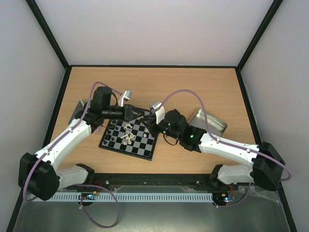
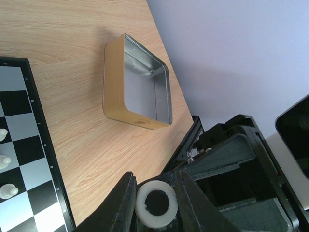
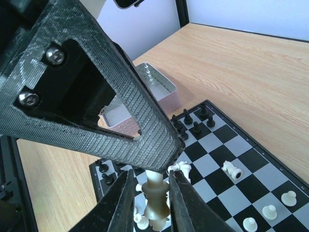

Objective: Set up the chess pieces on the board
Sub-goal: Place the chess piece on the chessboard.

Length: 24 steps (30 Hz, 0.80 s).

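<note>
The left fingers (image 2: 121,205) clamp a white round-based piece (image 2: 155,205). The right fingers (image 3: 120,203) pinch a cream piece (image 3: 155,200), the board (image 3: 256,154) just beneath.

No wording or number is legible anywhere; tiny marks on the board (image 2: 44,135) rim are unreadable.

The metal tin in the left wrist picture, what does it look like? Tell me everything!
The tin is a shallow box of shiny metal with rounded corners and no lid. Its inside is silvery and looks empty; its outer wall looks golden-brown. It sits flat on the wooden table, open side up, near the table's edge. It lies apart from the chessboard; nothing else touches it.
</note>
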Each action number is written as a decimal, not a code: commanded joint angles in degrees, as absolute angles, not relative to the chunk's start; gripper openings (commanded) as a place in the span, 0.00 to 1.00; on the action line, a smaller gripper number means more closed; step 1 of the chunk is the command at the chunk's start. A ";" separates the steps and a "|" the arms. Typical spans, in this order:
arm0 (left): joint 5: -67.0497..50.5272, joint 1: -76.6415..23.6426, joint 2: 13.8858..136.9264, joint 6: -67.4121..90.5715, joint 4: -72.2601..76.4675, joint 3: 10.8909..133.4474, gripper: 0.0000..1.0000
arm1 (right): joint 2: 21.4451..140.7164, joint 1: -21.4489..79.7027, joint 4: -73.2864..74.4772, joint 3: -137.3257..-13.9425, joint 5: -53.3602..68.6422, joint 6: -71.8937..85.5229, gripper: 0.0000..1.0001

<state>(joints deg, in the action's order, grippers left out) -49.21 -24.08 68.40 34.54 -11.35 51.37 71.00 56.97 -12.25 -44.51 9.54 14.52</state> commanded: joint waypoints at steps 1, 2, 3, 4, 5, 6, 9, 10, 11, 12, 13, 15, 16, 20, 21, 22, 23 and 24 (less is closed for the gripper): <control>-50.63 -23.78 66.71 38.59 -9.15 50.88 0.13 | 67.67 57.06 -15.50 -45.25 10.44 21.22 0.24; -50.55 -23.74 66.50 39.78 -8.83 50.91 0.13 | 66.84 57.07 -16.08 -44.71 10.15 22.63 0.30; -50.56 -23.73 66.27 41.30 -8.26 50.83 0.13 | 65.93 57.07 -16.74 -44.01 9.62 24.41 0.36; -50.62 -23.73 66.17 43.27 -7.54 50.69 0.12 | 64.81 57.04 -17.98 -43.22 9.02 26.25 0.41; -50.62 -23.75 65.92 45.42 -6.53 50.40 0.12 | 63.73 57.04 -19.65 -42.26 8.52 28.24 0.44; -50.69 -23.77 65.71 48.79 -5.32 49.98 0.12 | 62.51 57.04 -21.65 -41.13 7.92 30.55 0.46; -51.49 -23.80 65.61 55.37 -2.69 49.49 0.13 | 59.99 57.06 -29.20 -37.59 5.46 41.27 0.55; -51.84 -23.74 65.43 57.47 -1.59 49.26 0.13 | 59.75 57.04 -30.96 -37.09 4.81 44.01 0.55; -51.75 -23.73 65.21 59.53 -0.64 49.15 0.13 | 59.76 57.04 -31.76 -36.87 3.71 46.97 0.56; -51.54 -23.73 65.01 61.96 0.05 49.12 0.13 | 59.83 57.04 -31.89 -36.77 2.46 49.70 0.56; -51.61 -23.73 64.77 64.27 1.74 48.87 0.13 | 59.92 57.04 -31.69 -36.62 1.30 52.04 0.58; -51.48 -23.73 64.18 70.23 6.77 47.93 0.13 | 60.17 57.05 -31.17 -36.67 0.59 55.34 0.59; -51.36 -23.73 63.88 73.11 9.10 47.31 0.13 | 60.31 57.12 -30.55 -36.85 0.61 56.34 0.60; -50.31 -23.73 62.65 82.34 16.17 45.51 0.13 | 60.09 57.07 -30.45 -36.10 0.79 60.36 0.61; -50.03 -23.73 62.40 83.70 16.86 45.26 0.13 | 59.88 57.04 -31.12 -35.52 1.09 61.52 0.61; -49.67 -23.73 62.14 84.97 17.68 45.01 0.13 | 59.86 57.06 -32.47 -34.94 1.48 62.48 0.61; -49.40 -23.73 61.87 86.17 18.66 44.69 0.13 | 59.90 57.04 -33.75 -34.48 2.55 63.54 0.61; -49.12 -23.73 61.61 87.73 19.80 44.25 0.13 | 60.19 57.05 -35.18 -34.18 3.58 64.58 0.60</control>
